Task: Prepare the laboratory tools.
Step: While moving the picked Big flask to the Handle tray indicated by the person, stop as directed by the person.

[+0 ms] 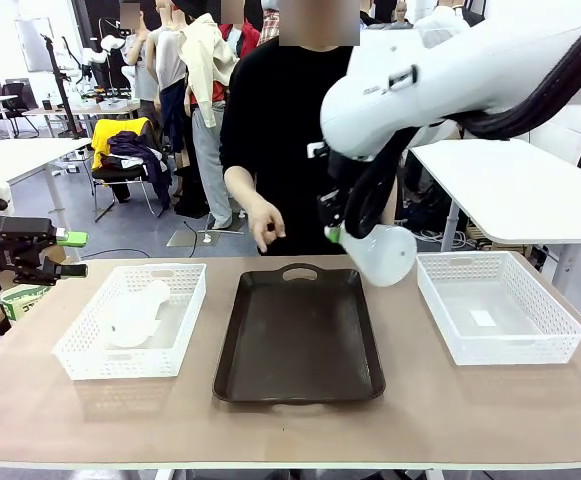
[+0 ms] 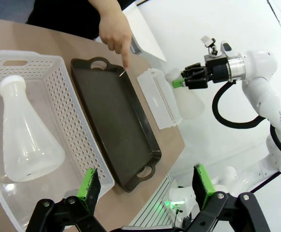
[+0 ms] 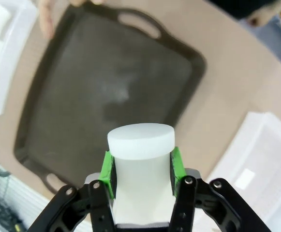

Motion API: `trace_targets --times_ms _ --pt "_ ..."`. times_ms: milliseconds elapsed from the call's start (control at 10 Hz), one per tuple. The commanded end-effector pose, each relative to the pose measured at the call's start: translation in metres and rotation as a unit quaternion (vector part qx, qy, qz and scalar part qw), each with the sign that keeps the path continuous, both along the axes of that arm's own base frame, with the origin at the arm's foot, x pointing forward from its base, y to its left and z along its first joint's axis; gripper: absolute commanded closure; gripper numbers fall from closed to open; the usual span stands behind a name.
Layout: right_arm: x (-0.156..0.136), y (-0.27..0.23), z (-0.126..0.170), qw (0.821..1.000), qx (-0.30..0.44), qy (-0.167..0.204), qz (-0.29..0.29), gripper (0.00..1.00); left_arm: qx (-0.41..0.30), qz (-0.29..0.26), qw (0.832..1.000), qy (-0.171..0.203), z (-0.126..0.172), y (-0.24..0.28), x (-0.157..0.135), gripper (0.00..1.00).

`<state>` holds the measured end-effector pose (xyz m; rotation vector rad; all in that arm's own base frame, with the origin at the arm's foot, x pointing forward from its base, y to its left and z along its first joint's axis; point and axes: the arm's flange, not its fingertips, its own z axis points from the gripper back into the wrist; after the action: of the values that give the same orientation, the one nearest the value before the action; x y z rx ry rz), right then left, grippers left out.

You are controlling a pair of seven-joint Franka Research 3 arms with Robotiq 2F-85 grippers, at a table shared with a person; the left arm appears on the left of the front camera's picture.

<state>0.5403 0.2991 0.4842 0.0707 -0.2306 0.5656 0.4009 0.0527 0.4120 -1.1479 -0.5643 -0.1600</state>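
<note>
Gripping one frosted flask point(image 1: 385, 255) by the neck with the right pincer point(image 1: 334, 236), green pads pressing tight on both sides, and holding it tilted in the air near the far right corner of the dark tray point(image 1: 300, 340). Holding the left pincer point(image 2: 145, 183) spread wide and empty off the left edge of the bench point(image 1: 470, 410), beside the left white basket point(image 1: 80, 365) with the other flask point(image 1: 135, 315) lying on its side inside. Seeing a person's hand point(image 2: 116, 31) pointing one finger at the tray's far end, and making out a small white label on the floor of the right basket point(image 1: 500, 350), too small for reading.
</note>
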Motion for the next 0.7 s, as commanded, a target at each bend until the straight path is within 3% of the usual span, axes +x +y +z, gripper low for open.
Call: trace_targets --times_ms 0,600 --pt "0.011 0.026 -0.009 0.999 -0.015 0.008 0.030 1.00 -0.006 -0.002 1.000 -0.004 0.001 0.002 0.000 0.00" --pt "-0.001 0.072 -0.049 0.998 -0.008 0.022 0.062 1.00 -0.006 -0.002 1.000 -0.004 0.001 0.002 0.000 0.00"
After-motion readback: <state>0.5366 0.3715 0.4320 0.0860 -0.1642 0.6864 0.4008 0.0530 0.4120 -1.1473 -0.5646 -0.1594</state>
